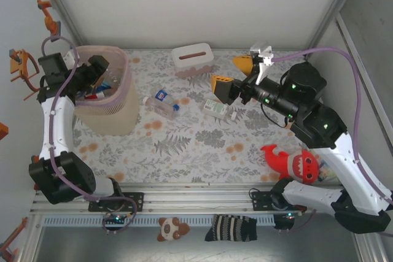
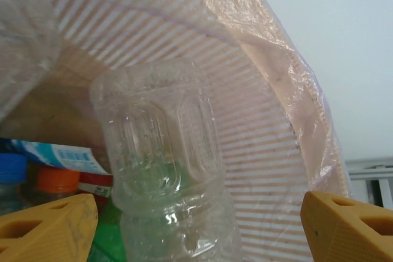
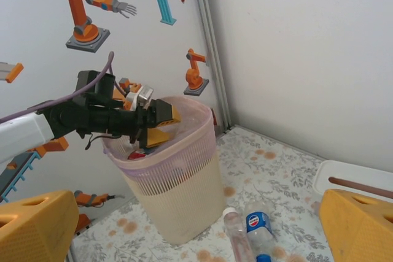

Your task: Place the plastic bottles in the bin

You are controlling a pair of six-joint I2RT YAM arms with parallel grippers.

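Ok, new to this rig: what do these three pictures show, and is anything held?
Two robot arms share a floral table. The overhead view looks down on both; the other two come from cameras on each wrist. The left end effector hangs open over the pinkish latticed plastic bin, a clear ribbed plastic bottle loose between its yellow fingers. The right end effector is open and empty. On the table lie small plastic bottles, a white tissue box and a red plush shark.

Three bottles (image 1: 162, 97) outside one bin (image 1: 120, 121), several inside; one tissue box (image 1: 193, 59); one plush shark (image 1: 296, 165)
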